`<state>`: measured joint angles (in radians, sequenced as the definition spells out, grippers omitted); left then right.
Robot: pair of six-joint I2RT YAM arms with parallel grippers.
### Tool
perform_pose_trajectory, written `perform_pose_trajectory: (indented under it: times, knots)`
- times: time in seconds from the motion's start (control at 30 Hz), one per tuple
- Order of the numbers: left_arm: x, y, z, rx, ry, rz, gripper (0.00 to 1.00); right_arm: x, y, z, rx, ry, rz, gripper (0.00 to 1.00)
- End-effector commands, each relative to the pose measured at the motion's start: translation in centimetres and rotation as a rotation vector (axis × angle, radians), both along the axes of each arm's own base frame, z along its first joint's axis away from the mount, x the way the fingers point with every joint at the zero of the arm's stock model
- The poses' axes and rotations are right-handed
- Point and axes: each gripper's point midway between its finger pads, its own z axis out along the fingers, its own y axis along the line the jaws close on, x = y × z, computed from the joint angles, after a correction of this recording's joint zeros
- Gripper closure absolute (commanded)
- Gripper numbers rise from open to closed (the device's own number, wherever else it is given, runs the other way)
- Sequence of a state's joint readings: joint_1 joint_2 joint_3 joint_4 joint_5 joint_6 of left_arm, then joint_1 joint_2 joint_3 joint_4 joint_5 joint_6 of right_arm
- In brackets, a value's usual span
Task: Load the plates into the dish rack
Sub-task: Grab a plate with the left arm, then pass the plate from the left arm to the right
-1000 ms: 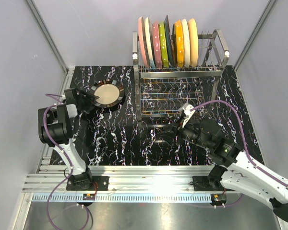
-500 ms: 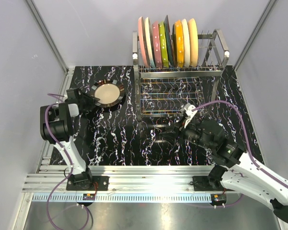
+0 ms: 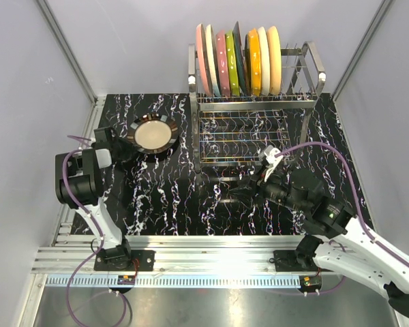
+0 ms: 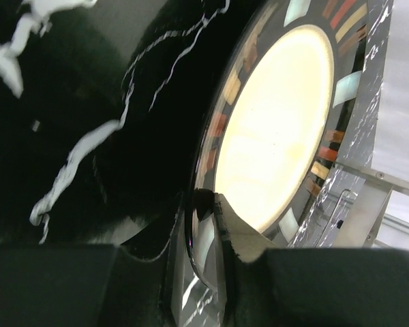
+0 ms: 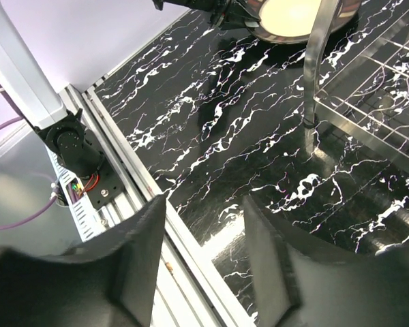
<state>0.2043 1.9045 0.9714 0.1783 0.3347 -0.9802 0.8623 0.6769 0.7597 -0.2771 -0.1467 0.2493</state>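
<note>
The worktop [image 3: 163, 197] is black with thin white veins, like marble; the black-rimmed plate [image 3: 153, 135] has a plain cream centre, and its black rim carries small blocks of orange, red, brown and pale blue-green; the dish rack [image 3: 315, 65] is shiny silver metal; the plates [image 3: 238, 61] in it are, from left to right, pink, pale blue, pink with dots, green with dots, dark teal, orange, cream and pale yellow; the right gripper [image 5: 204, 204] is black; the cables [image 3: 312, 144] are purple; the walls [image 3: 123, 48] are pale lilac-grey.
</note>
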Motion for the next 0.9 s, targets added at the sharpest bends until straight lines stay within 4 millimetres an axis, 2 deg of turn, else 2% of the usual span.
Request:
perform_pose_trajectory:
  times: [0.0,0.1,0.23,0.47,0.57,0.6,0.63,0.67,0.7,0.73,0.8,0.83,0.87]
  knots:
    - [-1.5,0.2,1.3,0.063,0.014,-0.015,1.0,-0.4,0.6,2.3,0.031,-0.04,0.042,0.43]
    - [-2.3,0.5,3.3,0.115,-0.011,-0.023,1.0,-0.2,1.2,1.4,-0.006,-0.034,0.065,0.41]
    - [-3.8,0.7,4.8,0.16,-0.026,-0.029,1.0,-0.2,2.6,0.3,-0.041,-0.002,0.119,0.37]
    - [-7.4,0.1,6.6,0.164,-0.056,-0.01,1.0,-0.8,4.5,0.7,-0.03,-0.004,0.179,0.28]
    - [-8.7,0.1,8.1,0.17,-0.083,0.005,1.0,-0.8,5.4,0.6,-0.062,-0.037,0.2,0.27]
    - [-9.1,-0.1,9.1,0.174,-0.102,-0.001,1.0,-1.3,6.0,0.4,-0.076,-0.039,0.224,0.25]
    - [-9.3,-0.3,9.6,0.17,-0.114,-0.009,1.0,-1.2,6.6,-0.4,-0.108,-0.033,0.227,0.25]
    - [-9.3,-0.6,10.4,0.17,-0.132,-0.024,1.0,-1.2,7.1,-0.3,-0.122,-0.049,0.236,0.24]
    - [-9.9,-0.8,11.0,0.17,-0.135,-0.034,1.0,-2.1,7.9,-0.5,-0.136,-0.056,0.267,0.22]
    - [-10.1,-1.0,11.6,0.17,-0.145,-0.045,1.0,-2.0,8.5,-1.4,-0.167,-0.05,0.267,0.2]
    - [-10.9,-1.2,12.7,0.182,-0.165,-0.058,1.0,-3.1,9.8,-1.4,-0.188,-0.074,0.304,0.15]
    - [-11.2,-1.3,13.0,0.186,-0.175,-0.061,1.0,-3.0,10.4,-2.1,-0.217,-0.076,0.292,0.11]
    - [-11.7,-1.5,13.1,0.193,-0.18,-0.073,1.0,-3.1,10.9,-1.8,-0.222,-0.098,0.296,0.09]
